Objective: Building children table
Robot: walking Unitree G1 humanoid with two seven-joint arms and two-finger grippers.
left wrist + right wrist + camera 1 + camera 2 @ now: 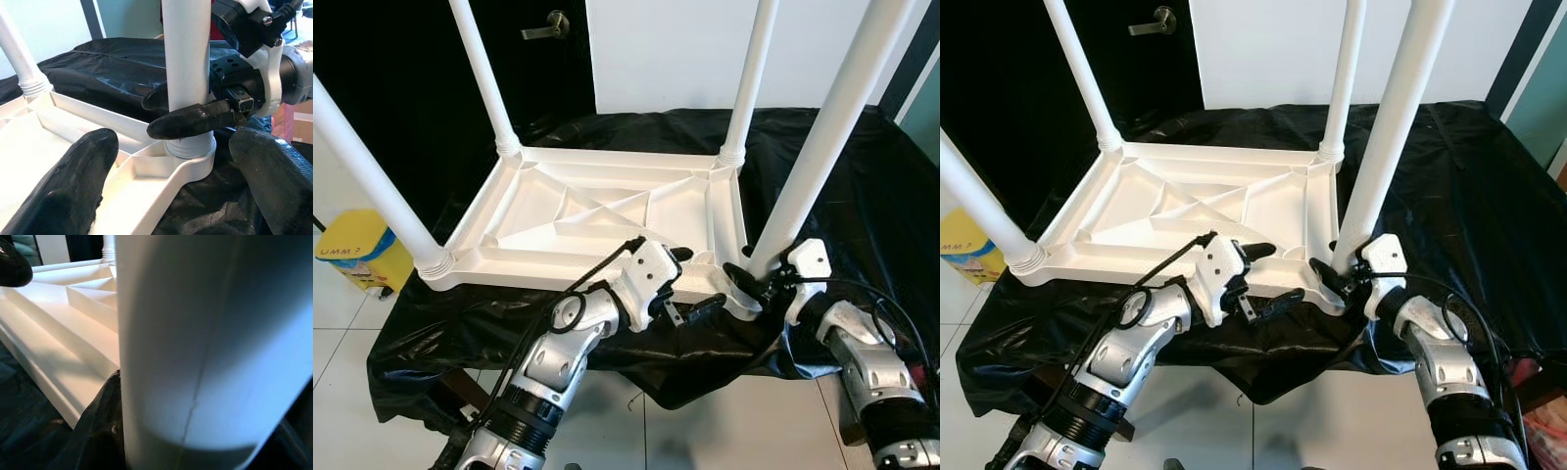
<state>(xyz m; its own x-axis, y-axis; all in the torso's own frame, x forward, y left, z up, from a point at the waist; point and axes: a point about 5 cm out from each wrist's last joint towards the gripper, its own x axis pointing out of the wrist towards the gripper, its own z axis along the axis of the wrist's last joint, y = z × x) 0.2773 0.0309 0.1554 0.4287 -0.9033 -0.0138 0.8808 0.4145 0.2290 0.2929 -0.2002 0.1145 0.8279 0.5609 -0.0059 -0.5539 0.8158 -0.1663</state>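
Upside down on the black cloth lies the white children's table, all four legs up. My right gripper clamps the base of the near right leg; my left gripper hovers spread wide over the near rim.

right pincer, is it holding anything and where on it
The right pincer is shut on the near right table leg, low down just above its threaded base at the tabletop's corner. The left pincer is open, holding nothing.
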